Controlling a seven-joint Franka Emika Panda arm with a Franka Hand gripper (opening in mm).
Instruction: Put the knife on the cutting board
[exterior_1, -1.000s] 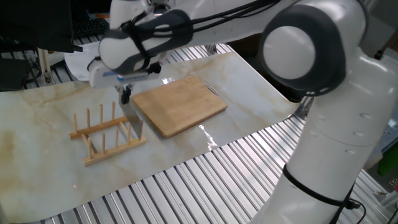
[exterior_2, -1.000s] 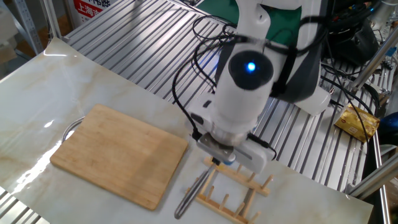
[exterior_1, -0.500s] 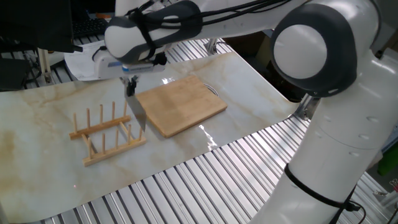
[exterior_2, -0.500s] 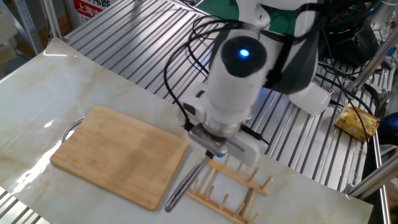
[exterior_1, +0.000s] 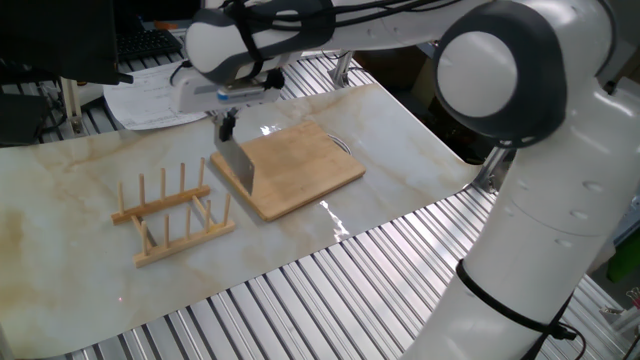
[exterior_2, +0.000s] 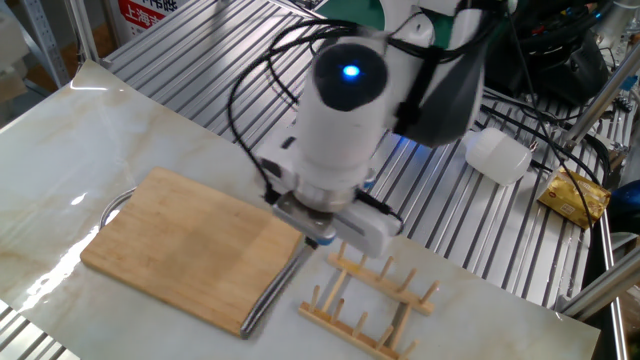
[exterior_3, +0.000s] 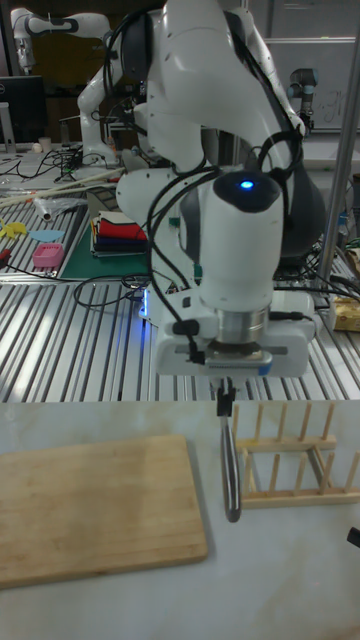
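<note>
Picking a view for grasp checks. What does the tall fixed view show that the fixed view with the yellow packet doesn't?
Only the tall view: a clear look at the gripper closed on the knife, which hangs edge-on.

Only the packet view: the cutting board's metal loop handle; the arm partly hides the grasp.

Both: the knife at the board's edge near the wooden peg rack.

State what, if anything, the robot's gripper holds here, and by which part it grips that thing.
The gripper holds the knife by the top of its blade; the blade hangs down at the cutting board's edge.
</note>
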